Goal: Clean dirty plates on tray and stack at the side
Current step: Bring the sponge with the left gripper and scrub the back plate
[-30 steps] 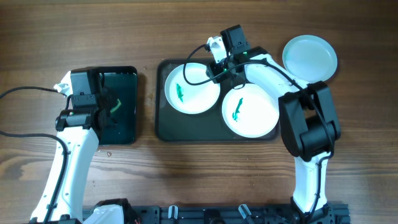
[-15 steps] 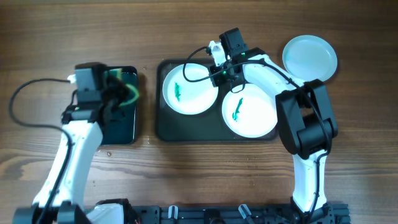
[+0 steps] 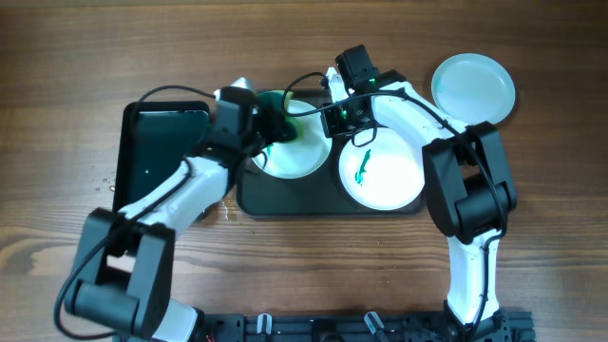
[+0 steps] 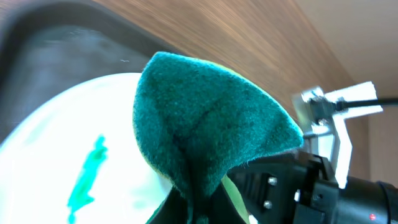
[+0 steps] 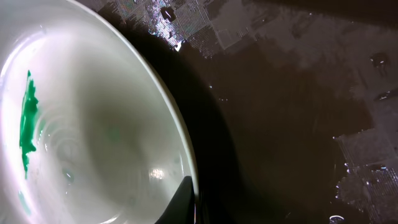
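Centrally, the tray (image 3: 285,197) rests on a wooden table (image 3: 285,271).

Fuzzy sponge (image 4: 205,118), glossy smooth plate (image 5: 93,124), wet-sheened tray (image 5: 280,112).

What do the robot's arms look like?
The left arm and right arm match: smooth white tube-shaped links joined by chunky black joints, with black blocks at the wrists. A thin black cable loops off the left one.

plates (image 3: 389,176) 3 | grey tray (image 3: 285,200) 1 | black tray (image 3: 152,152) 1 | green sponge (image 4: 205,124), probably, 1
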